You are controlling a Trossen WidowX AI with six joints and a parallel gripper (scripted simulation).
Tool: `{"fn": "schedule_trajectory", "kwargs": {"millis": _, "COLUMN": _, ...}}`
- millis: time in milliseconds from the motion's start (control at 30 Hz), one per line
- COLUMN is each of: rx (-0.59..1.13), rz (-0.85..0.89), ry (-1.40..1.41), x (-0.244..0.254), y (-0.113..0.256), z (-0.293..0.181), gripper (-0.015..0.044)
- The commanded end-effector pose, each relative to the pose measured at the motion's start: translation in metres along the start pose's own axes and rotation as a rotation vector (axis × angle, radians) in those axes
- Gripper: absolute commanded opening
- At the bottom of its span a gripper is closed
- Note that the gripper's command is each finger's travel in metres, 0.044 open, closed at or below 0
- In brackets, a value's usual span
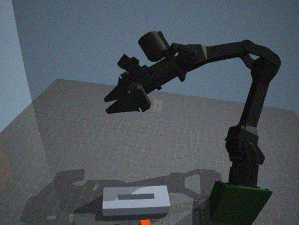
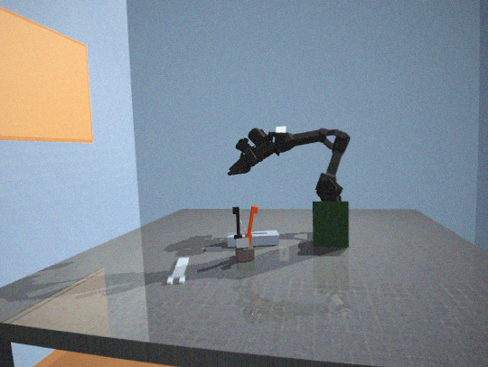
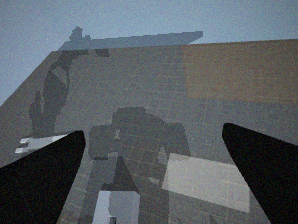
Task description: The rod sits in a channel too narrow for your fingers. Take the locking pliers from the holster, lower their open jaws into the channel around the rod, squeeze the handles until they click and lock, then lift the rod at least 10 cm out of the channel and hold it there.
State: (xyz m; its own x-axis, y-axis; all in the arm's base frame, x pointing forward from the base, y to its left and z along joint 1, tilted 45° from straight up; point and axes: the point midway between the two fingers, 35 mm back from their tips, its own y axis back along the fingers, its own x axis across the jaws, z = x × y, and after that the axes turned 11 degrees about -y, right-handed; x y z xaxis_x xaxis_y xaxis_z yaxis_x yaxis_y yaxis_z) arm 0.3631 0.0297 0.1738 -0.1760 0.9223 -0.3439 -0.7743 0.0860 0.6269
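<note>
While your black two-fingered gripper point(image 1: 106, 106) point(image 2: 229, 173) point(image 3: 154, 133) hangs wide and empty, the rigid-looking pliers with black and orange bar handles point(image 1: 144, 222) point(image 2: 250, 225) stand in the brown block holster point(image 2: 245, 254), probably best gripped across both handles, low down

Blk arm point(image 1: 230, 52) point(image 2: 312, 136) stands upright from its base, bends over at the elbow point(image 1: 266, 59) point(image 2: 342, 137), then reaches out approx. level, w/ the wrist point(image 1: 191, 54) point(image 2: 284, 141) angled down. Gripper point(image 1: 106, 106) point(image 2: 229, 173) point(image 3: 154, 133) hangs at the far end, tipped down & outward, i.e. slanted, not vertical. Its two tapered fingers point(image 1: 123, 106) point(image 2: 239, 167) stand wide apart, nothing btwn them. Whole arm's up in the air, gripper lower than elbow.
</note>
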Motion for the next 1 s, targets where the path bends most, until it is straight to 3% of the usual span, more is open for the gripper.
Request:
{"fn": "schedule_trajectory", "kwargs": {"millis": 0, "rx": 0.230, "rz": 0.038, "ry": 0.266, "x": 0.022, "y": -0.022, "z": -0.028, "gripper": 0.0440}}
{"fn": "schedule_trajectory", "kwargs": {"millis": 200, "rx": 0.647, "rz": 0.174, "ry": 0.810, "x": 0.052, "y": -0.042, "z": -0.084, "gripper": 0.0440}}
{"fn": "schedule_trajectory", "kwargs": {"millis": 433, "rx": 1.076, "rz": 0.440, "ry": 1.481, "x": 0.070, "y": -0.041, "z": -0.128, "gripper": 0.0440}}
{"fn": "schedule_trajectory", "kwargs": {"millis": 667, "rx": 1.114, "rz": 0.472, "ry": 1.546, "x": 0.072, "y": -0.042, "z": -0.130, "gripper": 0.0440}}
{"fn": "schedule_trajectory", "kwargs": {"millis": 967, "rx": 1.112, "rz": 0.472, "ry": 1.545, "x": 0.099, "y": -0.071, "z": -0.126, "gripper": 0.0440}}
